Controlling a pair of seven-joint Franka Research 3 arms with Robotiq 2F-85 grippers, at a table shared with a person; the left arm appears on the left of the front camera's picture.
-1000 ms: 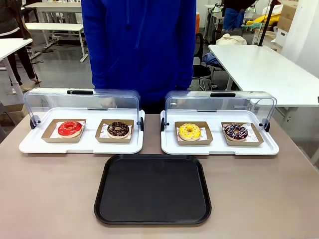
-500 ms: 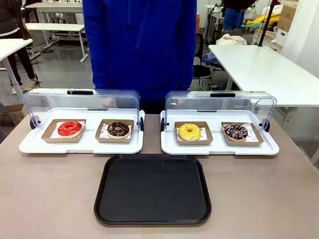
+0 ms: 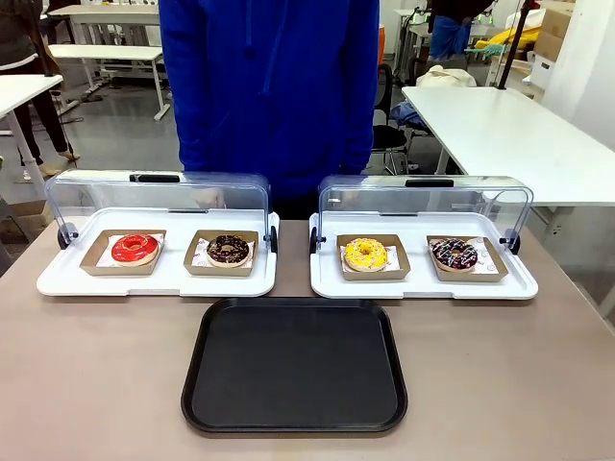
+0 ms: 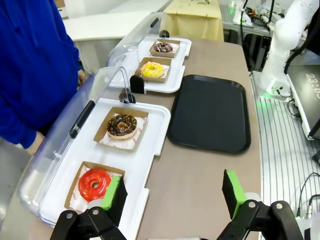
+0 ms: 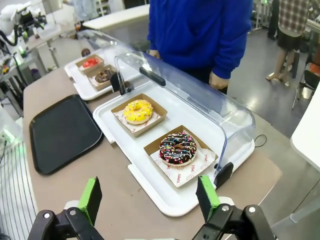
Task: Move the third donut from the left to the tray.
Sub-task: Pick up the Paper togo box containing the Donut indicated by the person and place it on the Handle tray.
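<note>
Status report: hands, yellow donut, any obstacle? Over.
Left hand open, right hand open, both empty. Yellow-iced ring donut sits in its brown cardboard holder on white display tray. Clear lid swung back; nothing blocks black rectangular plastic tray.

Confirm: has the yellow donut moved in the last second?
No. The yellow donut lies at the same spot as before, in the left half of the right white display tray.
</note>
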